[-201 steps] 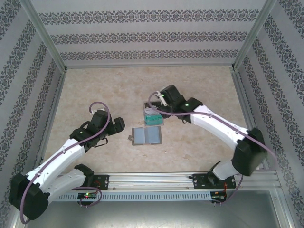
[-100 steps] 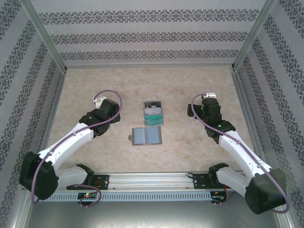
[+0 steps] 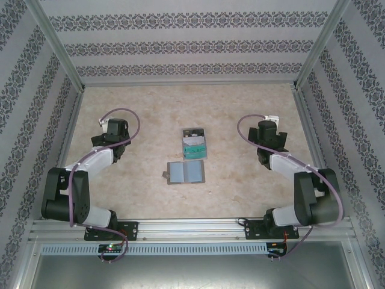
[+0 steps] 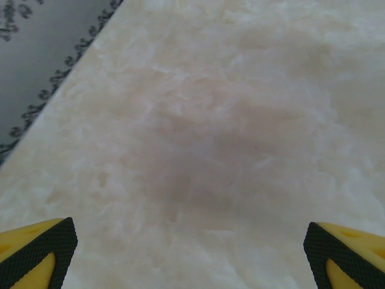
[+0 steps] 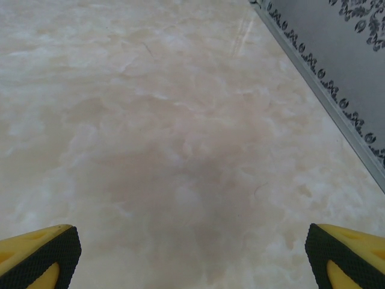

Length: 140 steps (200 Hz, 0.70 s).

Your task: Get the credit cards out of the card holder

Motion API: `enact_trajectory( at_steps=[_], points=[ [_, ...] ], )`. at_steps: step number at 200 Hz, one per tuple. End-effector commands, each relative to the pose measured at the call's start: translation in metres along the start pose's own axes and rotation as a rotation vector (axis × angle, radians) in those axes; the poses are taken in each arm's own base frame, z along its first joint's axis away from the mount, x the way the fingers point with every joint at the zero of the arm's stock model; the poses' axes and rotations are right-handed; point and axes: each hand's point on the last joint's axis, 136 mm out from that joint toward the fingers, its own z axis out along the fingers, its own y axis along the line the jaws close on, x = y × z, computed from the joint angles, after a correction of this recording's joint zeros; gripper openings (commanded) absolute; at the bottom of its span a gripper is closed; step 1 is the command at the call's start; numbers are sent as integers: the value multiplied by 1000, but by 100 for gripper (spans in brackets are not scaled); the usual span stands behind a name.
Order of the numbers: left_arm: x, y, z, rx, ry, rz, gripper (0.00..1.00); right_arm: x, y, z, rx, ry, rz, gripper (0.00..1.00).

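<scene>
showing the card holder point(image 3: 185, 173) lying open and flat near the middle of the pale marbled table point(image 3: 138, 102), with its bluish-grey pocket panels facing up. showing the credit cards point(image 3: 194, 143) resting outside it as 1 small pile on the table, just beyond its far edge and slightly to the right, with grey and teal faces uppermost. showing 2 arms folded close to their bases, 1 on each side, both standing well apart from the cards and the holder. viewing from the left wrist: left gripper point(image 4: 191, 256) hanging above bare table with jaws spread wide, yellow fingers point(image 4: 36, 250) with black pads sitting at the lower corners, gripping nothing, patterned wall point(image 4: 36, 54) running along the upper left. viewing from the right wrist: right gripper point(image 5: 192, 256) gaping equally wide over bare table, holding nothing, patterned wall crossing the upper right.
</scene>
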Motion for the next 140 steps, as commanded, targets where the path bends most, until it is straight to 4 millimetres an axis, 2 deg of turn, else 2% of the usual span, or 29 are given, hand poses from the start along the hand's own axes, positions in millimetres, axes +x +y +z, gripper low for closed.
enact_trajectory(
  at_steps=[1, 11, 36, 54, 75, 92, 99, 109, 140],
  points=[
    [-24, -18, 10, 107, -160, 23, 99, -26, -1, 6, 4, -143, 12, 98],
    [-20, -17, 13, 124, -193, 24, 99, -22, 4, 10, -30, -149, 14, 98],
    [-15, -19, 18, 174, -227, -6, 100, -17, 7, -2, -100, -223, 28, 98],
    [-14, -31, 17, 229, -230, 34, 100, -17, 10, -6, -131, -252, 26, 98],
    [-8, -51, 8, 360, -277, 88, 100, -16, 16, -4, -177, -242, 17, 98],
    [2, -49, 7, 372, -321, 75, 100, -10, 23, -3, -238, -260, 13, 98],
    [-3, -49, 5, 375, -368, 65, 100, -9, 23, -3, -244, -283, 17, 98],
    [3, -50, 7, 371, -309, 78, 100, -7, 24, -2, -247, -251, 9, 98],
    [-1, -49, 6, 370, -340, 73, 100, -9, 24, -3, -252, -266, 14, 98]
  ],
)
